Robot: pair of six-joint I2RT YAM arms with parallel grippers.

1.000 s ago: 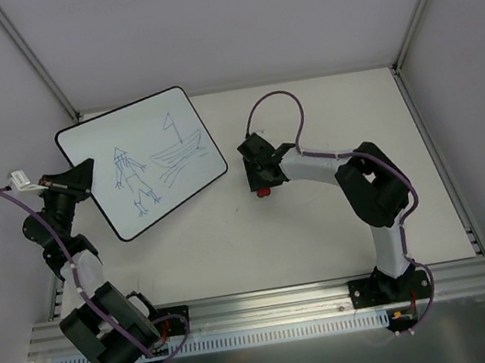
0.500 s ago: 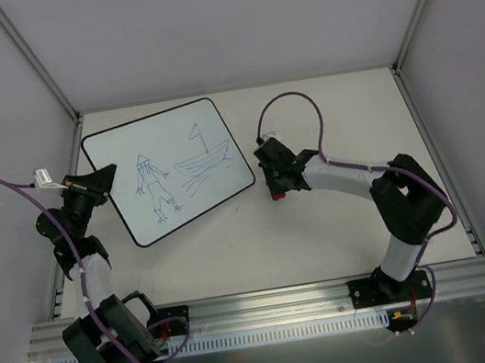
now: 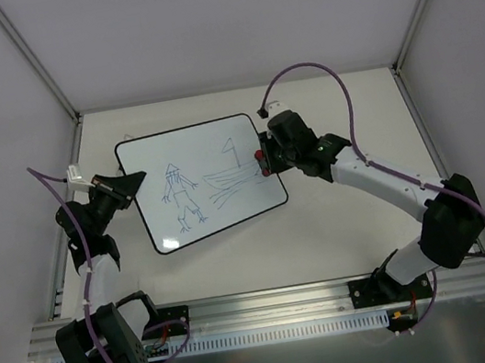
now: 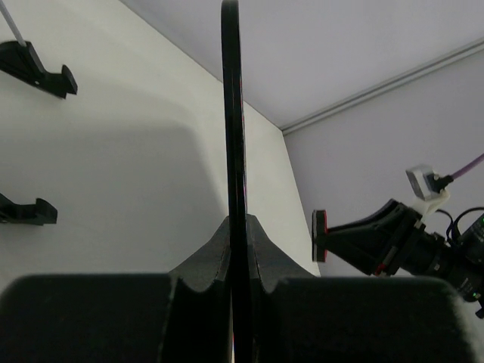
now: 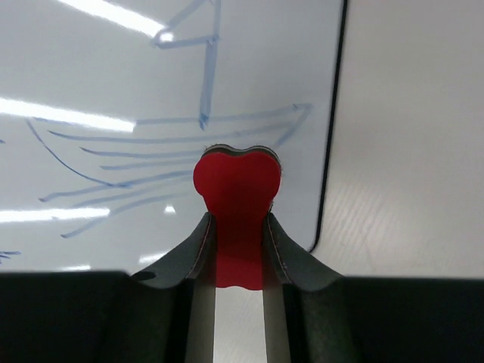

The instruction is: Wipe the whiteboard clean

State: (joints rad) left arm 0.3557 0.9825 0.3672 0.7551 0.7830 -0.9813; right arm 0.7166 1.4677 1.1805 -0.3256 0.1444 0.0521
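Observation:
The whiteboard [image 3: 210, 182] is a white board with a black border and blue drawings of a figure and a boat. My left gripper [image 3: 128, 184] is shut on its left edge; in the left wrist view the board [image 4: 233, 113] shows edge-on between the fingers. My right gripper [image 3: 262, 161] is shut on a small red bone-shaped eraser [image 5: 237, 208] and holds it at the board's right part, over the boat drawing [image 5: 174, 151]. The eraser also shows from the side in the left wrist view [image 4: 319, 236].
The pale table [image 3: 342, 221] is walled by white panels at back and sides. An aluminium rail [image 3: 272, 302] runs along the near edge with both arm bases. Two black tabs [image 4: 38, 72] show behind the board in the left wrist view.
My left arm has carried the whiteboard to the right and turned it more level. My right gripper has moved up and onto the board's right part with the eraser.

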